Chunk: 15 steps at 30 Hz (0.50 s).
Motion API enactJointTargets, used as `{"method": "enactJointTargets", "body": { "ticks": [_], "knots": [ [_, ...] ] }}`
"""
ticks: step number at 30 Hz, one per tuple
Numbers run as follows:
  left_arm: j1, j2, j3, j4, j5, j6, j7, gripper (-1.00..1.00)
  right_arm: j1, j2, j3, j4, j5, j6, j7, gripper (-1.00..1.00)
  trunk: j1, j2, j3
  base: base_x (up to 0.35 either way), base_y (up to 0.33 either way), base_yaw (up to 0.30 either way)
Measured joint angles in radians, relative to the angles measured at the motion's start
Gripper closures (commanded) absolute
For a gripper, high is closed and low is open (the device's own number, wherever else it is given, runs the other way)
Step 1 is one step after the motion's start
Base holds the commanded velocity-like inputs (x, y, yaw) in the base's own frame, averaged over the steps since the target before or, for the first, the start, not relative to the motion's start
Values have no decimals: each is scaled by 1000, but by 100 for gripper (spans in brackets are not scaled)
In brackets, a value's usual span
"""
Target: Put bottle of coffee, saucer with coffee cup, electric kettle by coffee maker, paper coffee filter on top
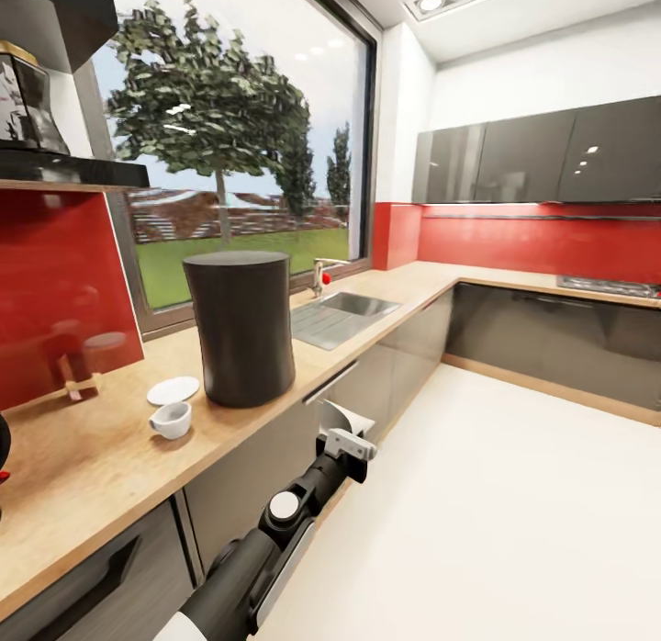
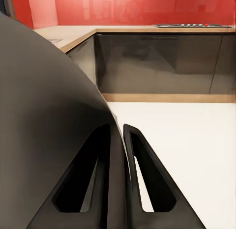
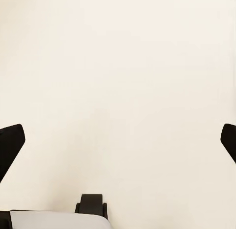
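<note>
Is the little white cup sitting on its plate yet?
No. The cup stands upright on the bare wooden counter, just in front of the white saucer, not on it.

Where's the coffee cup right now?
In the head view the cup sits on the countertop at lower left, just in front of the saucer, not on it, left of the tall black cylinder.
</note>
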Motion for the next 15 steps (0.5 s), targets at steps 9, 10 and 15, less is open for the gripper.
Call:
{"method": "enactJointTargets", "body": {
  "ticks": [9,10,15],
  "knots": [
    [0,0,0,0,0,1,0,100,0,0,0,0,1,0,0,-100,0,0,0,296,-2,-129],
    [0,0,0,0,0,1,0,100,0,0,0,0,0,0,0,-100,0,0,0,324,-37,-204],
    [0,0,0,0,0,1,0,100,0,0,0,0,0,0,0,-100,0,0,0,312,-105,-253]
  ]
}}
